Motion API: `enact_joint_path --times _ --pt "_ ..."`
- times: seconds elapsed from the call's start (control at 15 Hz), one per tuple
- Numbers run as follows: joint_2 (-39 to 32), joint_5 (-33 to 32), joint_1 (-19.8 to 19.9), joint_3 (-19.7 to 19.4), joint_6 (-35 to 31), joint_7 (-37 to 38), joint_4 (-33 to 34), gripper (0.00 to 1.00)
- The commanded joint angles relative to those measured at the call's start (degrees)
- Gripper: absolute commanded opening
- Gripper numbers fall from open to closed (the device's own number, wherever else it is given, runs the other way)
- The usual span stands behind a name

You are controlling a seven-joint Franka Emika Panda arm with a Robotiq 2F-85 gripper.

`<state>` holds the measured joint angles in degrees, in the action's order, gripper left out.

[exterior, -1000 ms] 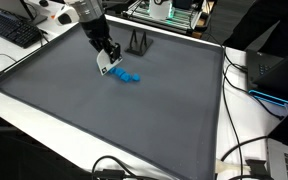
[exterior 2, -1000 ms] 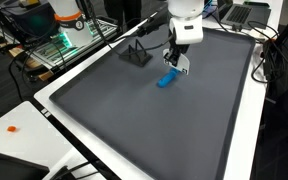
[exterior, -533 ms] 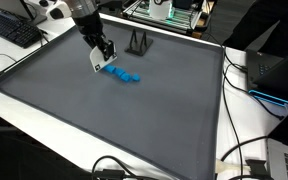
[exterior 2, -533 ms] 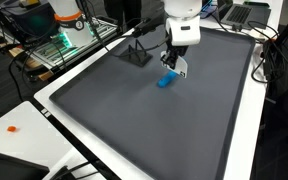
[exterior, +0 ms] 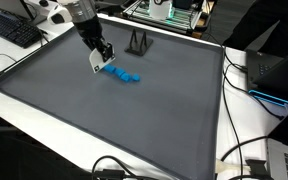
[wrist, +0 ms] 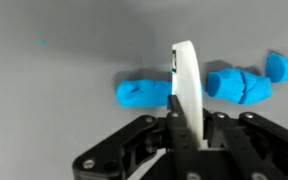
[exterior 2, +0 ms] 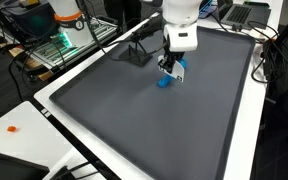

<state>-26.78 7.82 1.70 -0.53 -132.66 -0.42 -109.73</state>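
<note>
While it hangs at upper left of the frame, gripper clamps white blade over blue clay.

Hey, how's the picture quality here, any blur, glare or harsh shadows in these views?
Wrist view: the gripper, close to the lens, looks dark and soft; the white strip it clamps is bright, nearly washed out; the blue pieces are fairly sharp. Both exterior views: even light, no glare on the grey mat, no hard shadows.
</note>
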Motion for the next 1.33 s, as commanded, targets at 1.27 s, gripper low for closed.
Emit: enact_joint_path --times 1.27 --pt "-4.4 2.3 1.6 1.8 -3.6 -1.1 -0.3 0.02"
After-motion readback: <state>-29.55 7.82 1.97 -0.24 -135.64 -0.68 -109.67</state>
